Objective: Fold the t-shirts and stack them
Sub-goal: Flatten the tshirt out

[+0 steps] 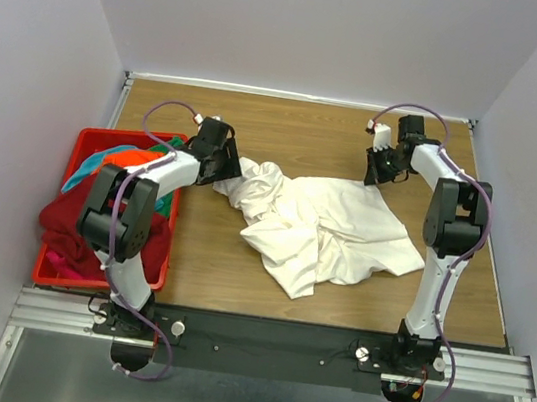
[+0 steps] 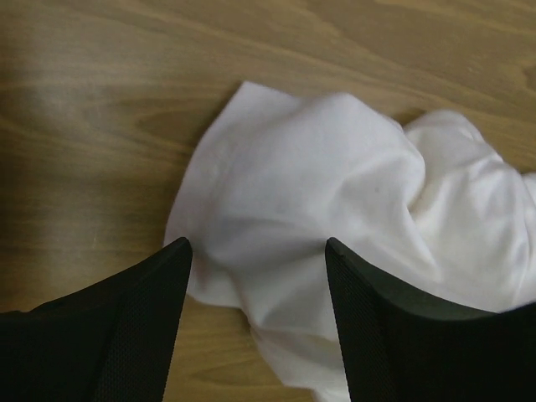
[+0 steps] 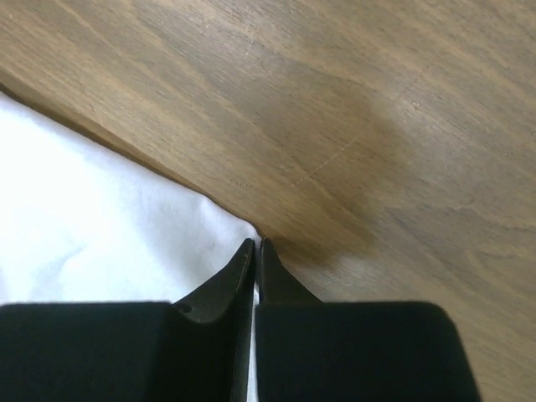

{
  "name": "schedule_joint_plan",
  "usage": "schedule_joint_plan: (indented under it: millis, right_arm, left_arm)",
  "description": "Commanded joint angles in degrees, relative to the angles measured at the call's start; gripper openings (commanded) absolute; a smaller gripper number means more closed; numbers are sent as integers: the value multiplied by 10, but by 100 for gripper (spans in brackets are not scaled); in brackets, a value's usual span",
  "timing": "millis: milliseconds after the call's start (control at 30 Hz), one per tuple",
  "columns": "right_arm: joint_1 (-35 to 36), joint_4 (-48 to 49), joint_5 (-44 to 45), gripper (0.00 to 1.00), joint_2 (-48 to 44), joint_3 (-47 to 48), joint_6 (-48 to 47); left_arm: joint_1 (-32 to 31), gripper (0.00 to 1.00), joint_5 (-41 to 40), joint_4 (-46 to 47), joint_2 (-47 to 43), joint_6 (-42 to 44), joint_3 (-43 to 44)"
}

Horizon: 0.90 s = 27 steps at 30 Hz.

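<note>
**A:** Where does the white t-shirt (image 1: 320, 229) lie?

**B:** Crumpled in the middle of the wooden surface (image 1: 290, 123), bunched into folds and not spread flat. One lobe reaches out toward 10 o'clock, and a flatter corner points to 1 o'clock.

**A:** And the left gripper (image 2: 258, 247)?

**B:** It sits over that 10 o'clock lobe. Its jaws are spread wide, one black finger on each side of the cloth in the wrist view, and nothing is pinched between them. I can't tell whether the tips touch the fabric.

**A:** The right gripper (image 3: 255, 244)?

**B:** It is at the 1 o'clock corner. Its jaws are pressed together with only a hairline gap, the tips meet right at the shirt's corner, and a sliver of white shows between the fingers. They are pinching the cloth's edge, low against the wood.

**A:** Any other shirts?

**B:** At 9 o'clock a red basket (image 1: 64, 282) stands at the left edge of the surface. A dark red shirt (image 1: 68, 222) is heaped in it and hangs over the rim, with an orange shirt (image 1: 134, 156) and a teal shirt (image 1: 85, 174) on top. The left arm crosses over the basket's right side.
</note>
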Motion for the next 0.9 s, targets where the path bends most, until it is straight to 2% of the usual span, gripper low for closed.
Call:
schedule_joint_plan:
  millis: [0, 167, 200, 300, 433, 500, 533, 567, 667, 867]
  right_arm:
    - [1, -24, -9, 5, -21, -17, 0]
    - [1, -26, -16, 1, -29, -21, -6]
    - [1, -26, -17, 1, -31, -22, -6]
    - [1, -26, -18, 1, -34, -22, -6]
    - [1, -27, -21, 0, -46, -21, -3]
    - [1, -28, -23, 0, -50, -19, -2]
    - [1, -29, -22, 1, -51, -17, -1]
    - [1, -30, -24, 0, -54, -11, 1]
    - [1, -39, -25, 0, -66, 2, 1]
    - [1, -55, -28, 0, -156, 39, 9]
  left_arm:
    - [12, 72, -53, 7, 31, 7, 60]
    - [14, 67, -38, -4, 81, 38, 103]
    - [13, 62, -27, -7, 95, 56, 114]
    - [14, 57, -1, -12, 116, 72, 126]
    - [13, 43, 63, -5, 130, 96, 117]
    - [14, 32, 80, 2, 126, 106, 109]
    - [14, 14, 91, 3, 124, 111, 109]
    - [13, 2, 93, 2, 121, 120, 112]
    - [14, 0, 79, -5, 97, 132, 129]
    - [14, 0, 38, -43, 1, 175, 221]
